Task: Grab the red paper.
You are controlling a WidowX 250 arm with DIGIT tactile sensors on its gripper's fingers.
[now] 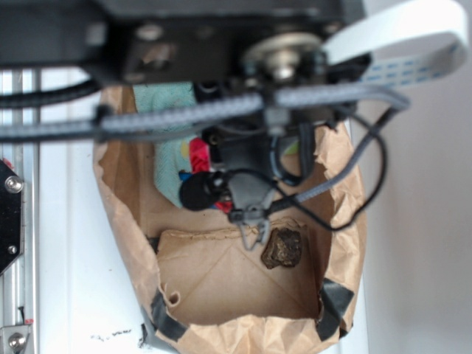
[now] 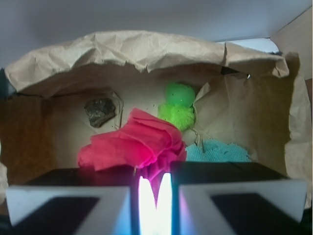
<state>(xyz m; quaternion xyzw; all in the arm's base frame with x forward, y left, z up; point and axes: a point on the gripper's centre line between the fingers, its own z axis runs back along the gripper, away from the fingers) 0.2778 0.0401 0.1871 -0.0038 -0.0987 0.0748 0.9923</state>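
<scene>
As the red paper [image 2: 134, 144] sits pinched at its near edge, your jaws are clenched on it, its bulk spreading left.

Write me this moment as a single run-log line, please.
gripper: shut on red paper | place: inside brown bag | nearby: green ball, dark lump, teal cloth

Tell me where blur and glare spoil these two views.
Exterior view: the arm and cables up close are blurred, while the brown lump below is fairly sharp. Wrist view: a bright glow washes out the gap at the gripper, just under the red paper.
</scene>
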